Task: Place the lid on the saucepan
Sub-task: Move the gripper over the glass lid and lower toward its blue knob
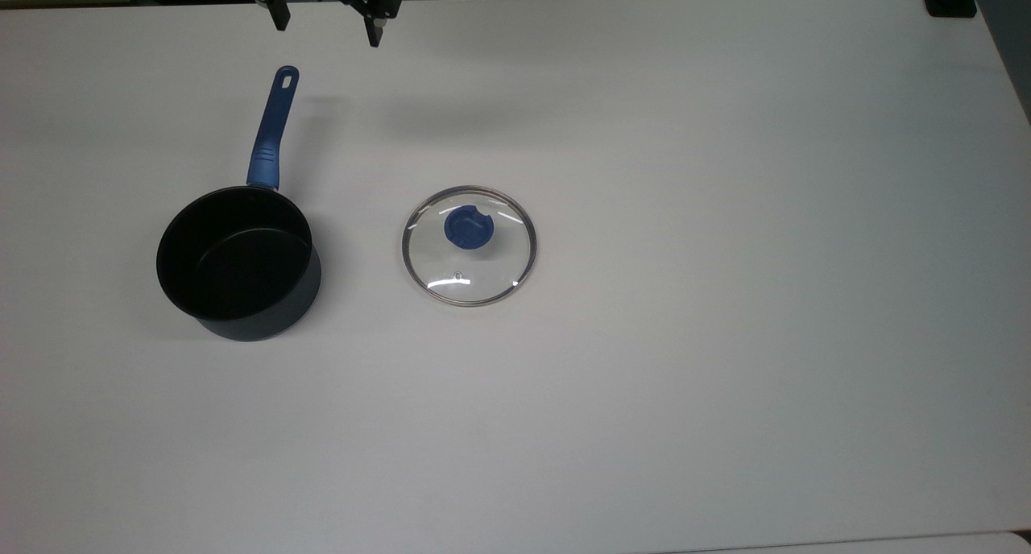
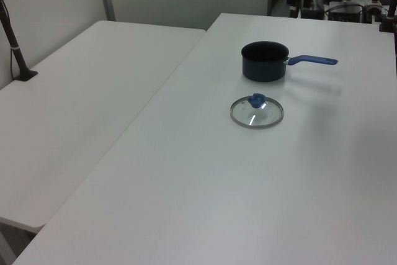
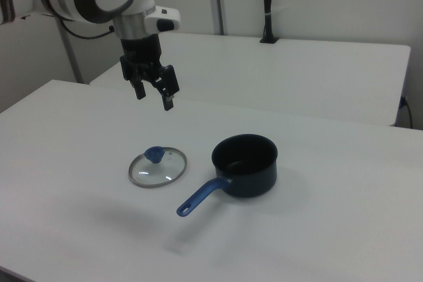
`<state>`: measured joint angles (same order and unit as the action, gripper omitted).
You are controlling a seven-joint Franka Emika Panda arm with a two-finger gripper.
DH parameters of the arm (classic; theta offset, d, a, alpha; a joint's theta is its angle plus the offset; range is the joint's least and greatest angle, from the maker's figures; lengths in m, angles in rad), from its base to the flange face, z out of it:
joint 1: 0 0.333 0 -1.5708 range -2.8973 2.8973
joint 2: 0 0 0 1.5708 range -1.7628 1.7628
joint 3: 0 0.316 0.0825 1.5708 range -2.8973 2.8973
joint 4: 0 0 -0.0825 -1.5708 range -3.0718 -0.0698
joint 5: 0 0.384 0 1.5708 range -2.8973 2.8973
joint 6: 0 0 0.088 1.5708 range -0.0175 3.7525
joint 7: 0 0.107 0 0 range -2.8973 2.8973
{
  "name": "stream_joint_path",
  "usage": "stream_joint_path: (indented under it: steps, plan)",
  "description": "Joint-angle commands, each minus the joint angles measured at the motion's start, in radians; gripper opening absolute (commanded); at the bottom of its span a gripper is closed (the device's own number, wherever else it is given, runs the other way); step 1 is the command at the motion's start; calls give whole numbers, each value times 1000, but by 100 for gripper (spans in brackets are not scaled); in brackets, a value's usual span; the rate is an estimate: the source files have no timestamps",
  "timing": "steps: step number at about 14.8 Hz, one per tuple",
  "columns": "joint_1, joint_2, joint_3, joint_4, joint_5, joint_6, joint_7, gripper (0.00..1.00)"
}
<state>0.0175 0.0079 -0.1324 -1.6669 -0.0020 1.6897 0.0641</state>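
Observation:
The black saucepan point(image 1: 238, 262) stands on the white table at the top view's left, its long blue handle point(image 1: 272, 131) pointing to the far edge. It also appears in the left view point(image 2: 265, 60) and the right view point(image 3: 245, 164). Beside it, apart from it, the glass lid point(image 1: 469, 245) with a blue knob lies flat on the table, seen too in the left view point(image 2: 256, 111) and the right view point(image 3: 158, 166). My gripper point(image 1: 328, 26) hangs open and empty high above the table, beyond the handle's end; in the right view it point(image 3: 154, 97) hovers above the lid.
The white table point(image 1: 725, 296) stretches wide at the top view's right and front. A second white table point(image 2: 74, 103) adjoins it at the left view's left. A black post base point(image 1: 950, 2) sits at the far right corner in the top view.

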Motion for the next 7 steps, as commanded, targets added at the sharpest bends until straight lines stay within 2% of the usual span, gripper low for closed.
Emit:
stream_joint_path:
  steps: [1, 7]
  plan:
    - [16, -9, -16, -16, 10, -1, 0, 100]
    - [18, -8, -16, -16, 8, 5, 0, 100]
